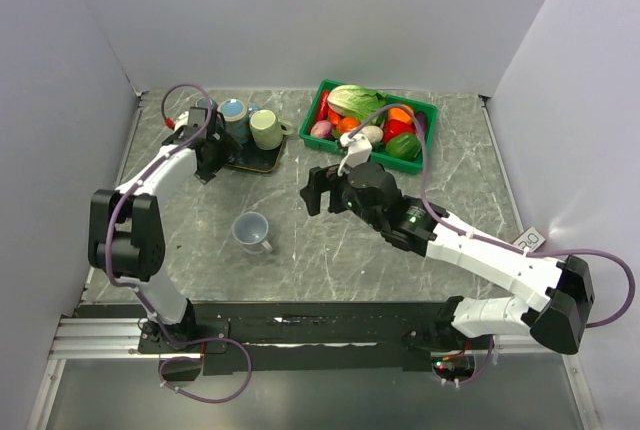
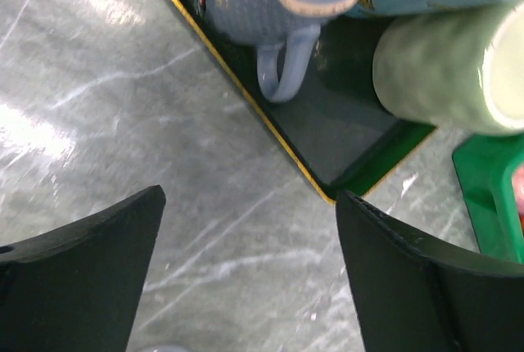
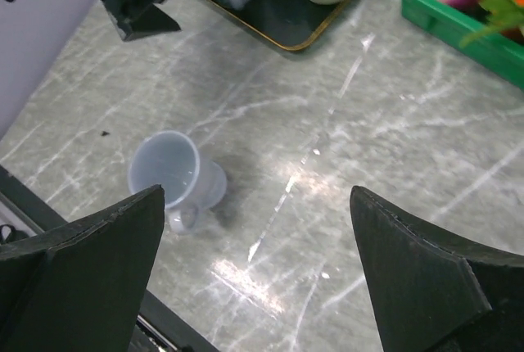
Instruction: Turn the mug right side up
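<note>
Marble tabletop (image 1: 330, 260): I find the pale blue mug (image 1: 250, 232) upright, mouth up, well apart from the black tray (image 2: 344, 139), on its near side. Right gripper (image 3: 255, 196) and left gripper (image 2: 250, 196) are both spread and empty. I judge the task complete.

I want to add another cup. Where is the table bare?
Bare: the marble between the mug and the right arm, and the back-right corner beside the vegetable bin. Crowded: the back, with the bin and the tray of mugs.
</note>
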You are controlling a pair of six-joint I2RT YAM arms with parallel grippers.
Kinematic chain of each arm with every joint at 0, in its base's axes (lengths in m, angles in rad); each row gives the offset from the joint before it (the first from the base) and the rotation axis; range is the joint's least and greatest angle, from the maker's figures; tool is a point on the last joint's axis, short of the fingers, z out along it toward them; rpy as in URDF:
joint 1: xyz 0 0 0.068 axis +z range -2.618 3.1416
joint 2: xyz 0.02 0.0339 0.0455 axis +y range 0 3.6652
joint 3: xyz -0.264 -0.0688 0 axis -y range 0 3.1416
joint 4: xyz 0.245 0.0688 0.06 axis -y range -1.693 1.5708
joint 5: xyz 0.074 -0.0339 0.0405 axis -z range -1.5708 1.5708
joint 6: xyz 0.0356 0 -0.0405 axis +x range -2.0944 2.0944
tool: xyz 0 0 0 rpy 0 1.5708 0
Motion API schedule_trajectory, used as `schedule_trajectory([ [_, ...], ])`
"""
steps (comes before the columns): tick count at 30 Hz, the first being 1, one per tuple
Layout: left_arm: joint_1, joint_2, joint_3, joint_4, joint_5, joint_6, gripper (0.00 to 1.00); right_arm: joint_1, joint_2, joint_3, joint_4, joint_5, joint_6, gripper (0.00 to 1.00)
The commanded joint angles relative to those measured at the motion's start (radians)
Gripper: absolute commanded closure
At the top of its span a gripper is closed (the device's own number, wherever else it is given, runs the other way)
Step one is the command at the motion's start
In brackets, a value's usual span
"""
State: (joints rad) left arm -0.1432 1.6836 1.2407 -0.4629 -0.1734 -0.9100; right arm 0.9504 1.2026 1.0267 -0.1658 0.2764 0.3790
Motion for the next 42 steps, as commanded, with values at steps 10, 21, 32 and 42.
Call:
schedule_trajectory([
  [10,-0.004,0.192,0.158,0.178,-0.152,0.011,0.2,-0.094,-0.061,-0.014,-0.116,-0.037,0.031,0.0],
  [21,-0.004,0.277,0.235,0.222,-0.167,0.105,0.42,-0.16,-0.061,-0.03,-0.133,-0.06,0.029,0.01],
  [32,-0.004,0.3,0.243,0.187,-0.147,0.138,0.55,-0.193,-0.074,-0.053,-0.127,-0.04,0.047,0.01],
  [42,-0.004,0.314,0.249,0.145,-0.155,0.12,0.74,-0.214,-0.106,-0.074,-0.121,-0.014,0.066,0.02],
])
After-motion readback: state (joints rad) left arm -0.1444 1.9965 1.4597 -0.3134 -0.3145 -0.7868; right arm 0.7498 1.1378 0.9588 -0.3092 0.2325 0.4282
